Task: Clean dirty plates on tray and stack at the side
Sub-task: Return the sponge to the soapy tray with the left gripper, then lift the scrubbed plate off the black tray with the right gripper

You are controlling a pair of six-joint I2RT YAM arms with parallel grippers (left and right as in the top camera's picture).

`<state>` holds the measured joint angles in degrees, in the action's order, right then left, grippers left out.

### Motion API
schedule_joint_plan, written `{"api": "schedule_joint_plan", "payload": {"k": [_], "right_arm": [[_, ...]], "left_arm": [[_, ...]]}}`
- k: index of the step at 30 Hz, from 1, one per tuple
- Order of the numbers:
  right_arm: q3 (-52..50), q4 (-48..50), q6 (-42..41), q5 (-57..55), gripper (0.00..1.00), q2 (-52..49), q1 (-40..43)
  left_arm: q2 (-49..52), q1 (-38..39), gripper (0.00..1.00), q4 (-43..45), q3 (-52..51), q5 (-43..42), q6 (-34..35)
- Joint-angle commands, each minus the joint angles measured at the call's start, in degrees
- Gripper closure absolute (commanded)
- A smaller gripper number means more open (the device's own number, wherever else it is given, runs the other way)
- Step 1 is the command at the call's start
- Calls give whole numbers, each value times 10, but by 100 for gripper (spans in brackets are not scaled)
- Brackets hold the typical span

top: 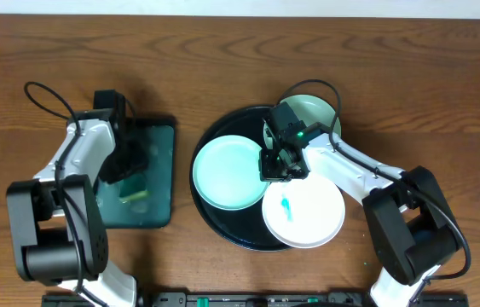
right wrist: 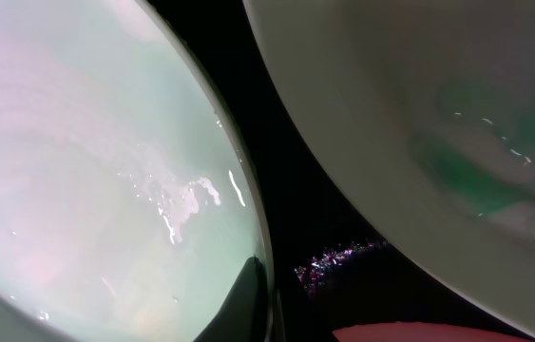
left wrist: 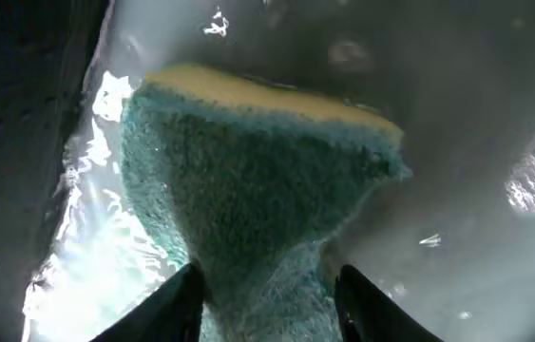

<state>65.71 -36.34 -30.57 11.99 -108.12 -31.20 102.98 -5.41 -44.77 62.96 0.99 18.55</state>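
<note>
The black tray (top: 222, 223) holds a mint-green plate (top: 227, 173) on its left and a white plate (top: 308, 217) with a teal smear at the front right. A second mint-green plate (top: 315, 112) lies at the tray's back right, partly under my right arm. My right gripper (top: 279, 164) sits at the first mint plate's right rim. In the right wrist view its finger (right wrist: 265, 277) pinches that rim (right wrist: 105, 161), with the white plate (right wrist: 410, 123) alongside. My left gripper (top: 129, 170) is opening around the teal and yellow sponge (left wrist: 248, 180), which is still between its fingers (left wrist: 272, 290).
The dark green rectangular tray (top: 156, 170) lies left of the black tray, wet and glossy (left wrist: 476, 114), with the sponge (top: 135, 189) on it. Brown wood tabletop (top: 444, 102) surrounds both trays. The arm bases stand at the front edge.
</note>
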Motion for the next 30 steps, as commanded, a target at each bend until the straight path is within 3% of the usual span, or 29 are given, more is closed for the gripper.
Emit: {"api": "schedule_joint_plan", "payload": {"k": [1,3,7,16,30], "right_arm": [[-10,-1,9,-10,99,-9,-3],[-10,0,9,-10,99,-9,-3],[-10,6,9,-10,99,-9,-3],[1,14,15,32,99,17,10],[3,-23,-2,217,98,134,112]], "left_arm": [[-54,4,51,-5,-1,-19,-5],[-100,12,46,-10,-1,-19,-5],[-209,40,23,-23,-1,-19,-5],[-376,126,22,-43,-1,-21,-5],[-368,169,21,-57,-1,-21,-5]]}}
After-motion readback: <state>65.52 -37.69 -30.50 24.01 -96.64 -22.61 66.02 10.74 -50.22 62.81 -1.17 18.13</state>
